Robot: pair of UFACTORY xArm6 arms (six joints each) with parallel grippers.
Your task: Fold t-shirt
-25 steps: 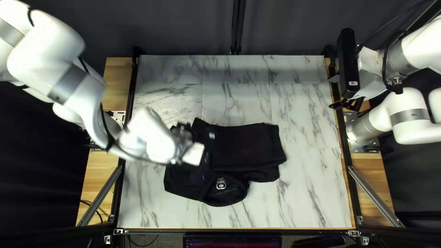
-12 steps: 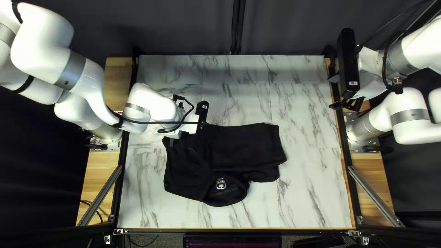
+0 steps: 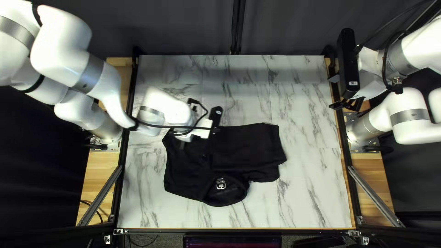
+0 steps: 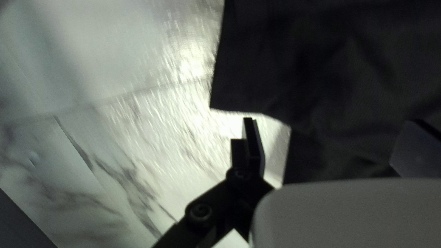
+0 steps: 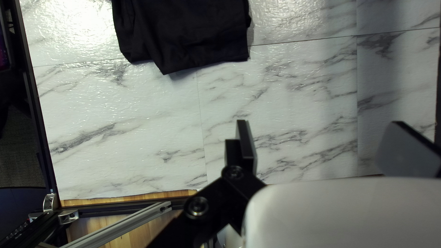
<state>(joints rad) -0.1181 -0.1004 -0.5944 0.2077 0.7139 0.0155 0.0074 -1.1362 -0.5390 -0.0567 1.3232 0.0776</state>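
Across the marble-patterned worktop, before a dark curtain and between wooden side strips, have a black t-shirt lying partly folded. See the neckline turned toward the near edge, with a small white mark at it, and a squared-off section reaching toward the right of the top left view. Just past the near edge, also see a screen.

Hold the left claw low over the far left part of the t-shirt. In the left wrist view, find the left claw released, with fingers wide apart: one over bare worktop beside a step in the cloth's edge, the other over the black fabric. Grasp nothing there; cannot tell about any contact with the cloth.

Keep the right claw raised near the worktop's right edge, well apart from the t-shirt. In the right wrist view, find it released too, with fingers spread above bare marble pattern and nothing between them. Ahead of that claw, see the t-shirt's folded end, lying flat with slightly uneven layers
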